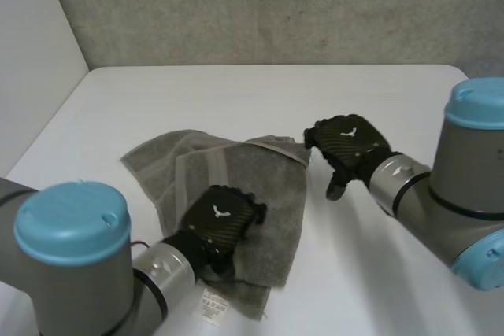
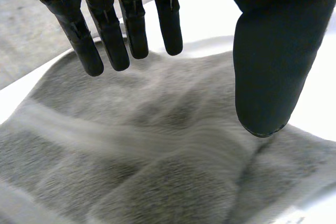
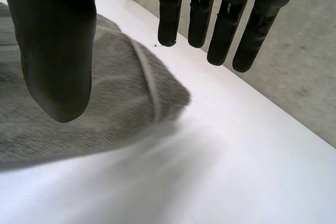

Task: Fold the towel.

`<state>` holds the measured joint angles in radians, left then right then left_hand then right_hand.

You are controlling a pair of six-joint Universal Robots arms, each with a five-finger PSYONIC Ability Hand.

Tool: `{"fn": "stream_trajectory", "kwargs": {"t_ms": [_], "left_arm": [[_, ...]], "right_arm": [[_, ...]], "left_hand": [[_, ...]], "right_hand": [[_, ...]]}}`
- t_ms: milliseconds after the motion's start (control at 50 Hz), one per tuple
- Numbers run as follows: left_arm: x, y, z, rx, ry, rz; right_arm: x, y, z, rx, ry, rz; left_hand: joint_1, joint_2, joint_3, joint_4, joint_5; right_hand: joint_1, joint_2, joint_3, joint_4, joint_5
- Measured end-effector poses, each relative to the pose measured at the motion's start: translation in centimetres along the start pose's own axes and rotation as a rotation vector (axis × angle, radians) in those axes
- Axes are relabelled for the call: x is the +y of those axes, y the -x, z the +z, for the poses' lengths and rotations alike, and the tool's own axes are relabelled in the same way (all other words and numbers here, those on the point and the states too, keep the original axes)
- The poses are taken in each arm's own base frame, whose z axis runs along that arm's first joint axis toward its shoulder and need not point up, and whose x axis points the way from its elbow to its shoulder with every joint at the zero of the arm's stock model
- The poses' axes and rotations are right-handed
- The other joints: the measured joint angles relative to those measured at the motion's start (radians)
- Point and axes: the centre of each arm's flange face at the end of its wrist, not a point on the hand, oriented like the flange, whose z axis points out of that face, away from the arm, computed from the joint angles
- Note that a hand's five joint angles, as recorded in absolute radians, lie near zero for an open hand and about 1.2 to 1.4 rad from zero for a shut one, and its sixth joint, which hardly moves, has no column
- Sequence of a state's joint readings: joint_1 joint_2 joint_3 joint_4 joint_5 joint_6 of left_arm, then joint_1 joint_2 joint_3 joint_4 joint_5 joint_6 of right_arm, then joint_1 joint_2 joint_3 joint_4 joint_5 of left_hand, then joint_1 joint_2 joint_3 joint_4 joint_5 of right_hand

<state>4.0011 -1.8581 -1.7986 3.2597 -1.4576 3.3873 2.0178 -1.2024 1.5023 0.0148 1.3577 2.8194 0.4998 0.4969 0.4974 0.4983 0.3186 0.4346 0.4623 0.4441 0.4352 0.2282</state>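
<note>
Left robot hand holds straight fingers above towel.

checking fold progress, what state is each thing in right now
towel, partly folded over, rumpled, lying on the table
left hand, open, over the towel's middle
right hand, open, at a towel corner, holding nothing
label, sticking out at the towel's near edge

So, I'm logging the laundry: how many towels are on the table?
1: a grey towel, left hand over its middle, right hand at its far corner; none seems hidden.
</note>
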Motion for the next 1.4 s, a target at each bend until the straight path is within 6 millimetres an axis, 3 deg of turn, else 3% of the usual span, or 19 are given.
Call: {"fn": "stream_trajectory", "kwargs": {"t_ms": [80,220,320,400,500,660,880,980,1100,1260,1400], "left_arm": [[0.5,-1.4,0.0,0.039,0.011,0.018],[1.5,-2.1,0.9,0.061,0.038,0.026],[1.8,-2.1,2.0,0.061,0.038,0.026],[1.5,-2.0,2.8,0.053,0.027,0.027],[0.9,-1.6,3.1,0.029,0.011,0.03],[-2.2,-0.1,1.0,-0.059,-0.068,0.038],[-3.6,1.9,-2.8,-0.127,-0.068,0.089],[-3.9,2.5,-4.2,-0.156,-0.072,0.144],[-4.4,2.7,-5.2,-0.176,-0.096,0.176],[-4.3,3.2,-5.3,-0.194,-0.096,0.17],[-3.8,4.2,-4.9,-0.222,-0.071,0.155]], "right_arm": [[0.5,-1.3,-0.1,0.031,0.017,0.013],[2.0,-2.0,-0.3,0.039,0.059,0.033],[2.9,-1.9,-0.5,0.035,0.087,0.043],[3.4,-2.0,-0.6,0.036,0.099,0.049],[3.3,-2.5,-0.5,0.051,0.094,0.05],[2.0,-4.6,1.3,0.08,0.05,0.059],[0.8,-5.5,5.6,0.033,0.03,0.224],[1.0,-4.7,7.8,-0.018,0.034,0.358],[2.5,-1.3,10.3,-0.129,0.103,0.49],[4.3,2.3,10.5,-0.205,0.228,0.522],[4.2,2.8,9.8,-0.216,0.255,0.513]], "left_hand": [[0.0,0.0,0.0,-0.001,0.003],[0.077,0.075,0.075,0.074,0.079],[0.272,0.27,0.269,0.268,0.272],[0.557,0.571,0.569,0.564,0.563],[0.647,0.686,0.681,0.682,0.666],[0.669,0.716,0.715,0.716,0.696],[0.669,0.718,0.717,0.718,0.7],[0.669,0.718,0.718,0.718,0.7],[0.676,0.718,0.718,0.718,0.7],[0.678,0.719,0.718,0.718,0.7],[0.678,0.719,0.718,0.718,0.7]], "right_hand": [[0.0,0.0,0.0,0.0,0.0],[0.0,0.0,0.0,0.0,0.0],[0.0,0.0,0.0,0.0,0.0],[0.0,0.0,0.0,0.0,0.0],[0.0,0.0,0.0,0.0,0.0],[0.0,0.0,0.0,0.0,0.0],[-0.009,-0.017,-0.015,-0.014,-0.013],[-0.009,-0.017,-0.015,-0.014,-0.013],[-0.009,-0.017,-0.015,-0.014,-0.004],[-0.009,-0.017,-0.015,-0.014,0.001],[-0.009,-0.017,-0.015,-0.014,0.001]]}}
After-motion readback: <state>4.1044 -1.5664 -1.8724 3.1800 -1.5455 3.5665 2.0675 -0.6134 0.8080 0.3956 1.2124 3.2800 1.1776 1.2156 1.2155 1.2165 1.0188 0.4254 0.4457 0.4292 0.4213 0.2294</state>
